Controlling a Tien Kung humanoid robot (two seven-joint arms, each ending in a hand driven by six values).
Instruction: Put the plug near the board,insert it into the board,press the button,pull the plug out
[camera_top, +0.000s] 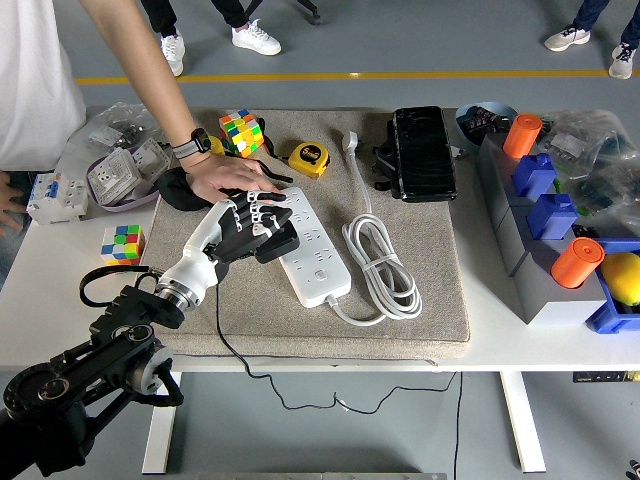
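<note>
A white power strip (312, 258) lies at an angle on the grey mat (440, 300), its button (322, 277) near the front end. My left hand (256, 226) hovers over the strip's far left part, fingers curled around a black plug (277, 243) that is mostly hidden. The plug's black cable (219, 330) trails back over the table's front edge. A person's hand (228, 175) rests flat at the strip's far end, just beyond my fingers. My right arm is out of view.
The strip's own white cord (385, 265) lies coiled to its right, ending in a white plug (350, 141). A yellow tape measure (309, 158), a cube and a black case (424, 152) lie on the mat, another cube beside it at the left. Grey and blue blocks (545, 215) stand right.
</note>
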